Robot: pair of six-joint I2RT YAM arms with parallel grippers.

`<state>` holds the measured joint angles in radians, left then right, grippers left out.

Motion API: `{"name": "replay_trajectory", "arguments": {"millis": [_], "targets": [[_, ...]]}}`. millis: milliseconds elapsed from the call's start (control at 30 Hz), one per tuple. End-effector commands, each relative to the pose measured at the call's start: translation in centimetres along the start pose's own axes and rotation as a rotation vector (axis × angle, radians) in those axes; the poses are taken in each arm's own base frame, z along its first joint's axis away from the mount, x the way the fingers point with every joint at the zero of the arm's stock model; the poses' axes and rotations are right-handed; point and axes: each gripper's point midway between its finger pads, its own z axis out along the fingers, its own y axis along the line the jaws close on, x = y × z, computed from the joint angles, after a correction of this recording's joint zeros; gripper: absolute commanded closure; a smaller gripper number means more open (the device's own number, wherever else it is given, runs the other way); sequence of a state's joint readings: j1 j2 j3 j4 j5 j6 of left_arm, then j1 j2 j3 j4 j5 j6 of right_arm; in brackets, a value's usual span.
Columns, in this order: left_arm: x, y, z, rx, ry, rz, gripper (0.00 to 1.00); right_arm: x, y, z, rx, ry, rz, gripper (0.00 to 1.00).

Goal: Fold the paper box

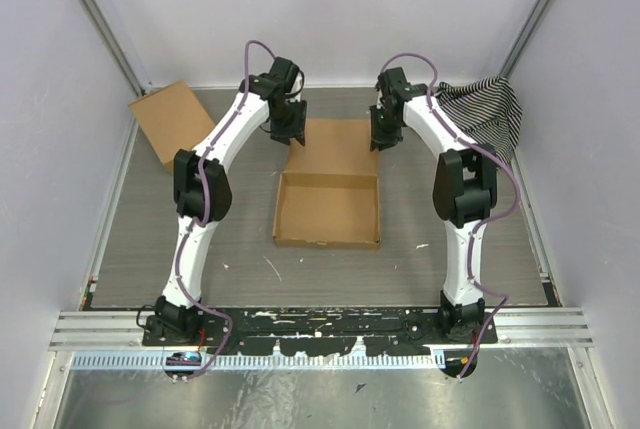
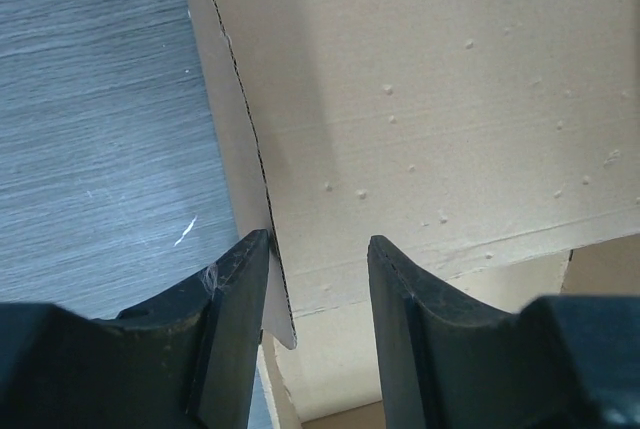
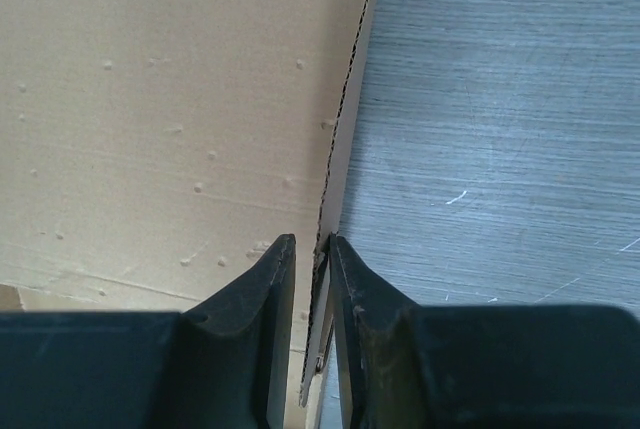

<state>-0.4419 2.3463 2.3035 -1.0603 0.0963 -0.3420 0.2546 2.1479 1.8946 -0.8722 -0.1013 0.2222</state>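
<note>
The paper box (image 1: 335, 149) lies mid-table. Its near half stands up as an open tray (image 1: 327, 241), and its lid panel lies flat on the far side. My left gripper (image 1: 290, 131) is at the lid's left edge. In the left wrist view (image 2: 320, 249) its jaws are open and straddle the raised left side flap (image 2: 225, 119), which is next to the left finger. My right gripper (image 1: 382, 135) is at the lid's right edge. In the right wrist view (image 3: 312, 241) its jaws stand narrowly apart around the upright right side flap (image 3: 345, 149), with a small gap on the left.
A smaller plain cardboard rectangle (image 1: 172, 121) lies at the far left by the wall. A black-and-white striped cloth (image 1: 485, 109) is bunched in the far right corner. White walls close in three sides. A metal rail (image 1: 320, 327) runs along the near edge.
</note>
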Motion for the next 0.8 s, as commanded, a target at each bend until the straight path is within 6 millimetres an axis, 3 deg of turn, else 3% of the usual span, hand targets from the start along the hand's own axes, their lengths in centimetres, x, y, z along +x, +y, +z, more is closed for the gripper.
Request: {"name": "replay_trajectory", "arguments": {"millis": [0,233,433,533,633,767], "targets": [[0.6,0.3,0.7,-0.035,0.027,0.026,0.50,-1.3,0.7,-1.3,0.024,-0.049,-0.028,0.74],[1.8,0.5,2.0,-0.056,0.072,0.035,0.50,-0.3,1.4,-0.5,0.037,-0.016,-0.044,0.74],[2.4,1.9,2.5,-0.125,0.096,0.041,0.53,-0.1,1.2,-0.3,0.062,-0.009,-0.042,0.74],[2.2,2.7,2.2,-0.167,0.086,0.052,0.65,-0.2,1.0,-0.4,0.077,-0.010,-0.047,0.74],[1.5,3.3,1.4,-0.201,0.045,0.065,0.97,-0.4,0.9,-0.8,0.084,-0.022,-0.051,0.71],[-0.2,3.7,-0.4,-0.233,-0.055,0.075,1.00,-1.0,0.7,-1.3,0.091,-0.040,-0.055,0.68]]}}
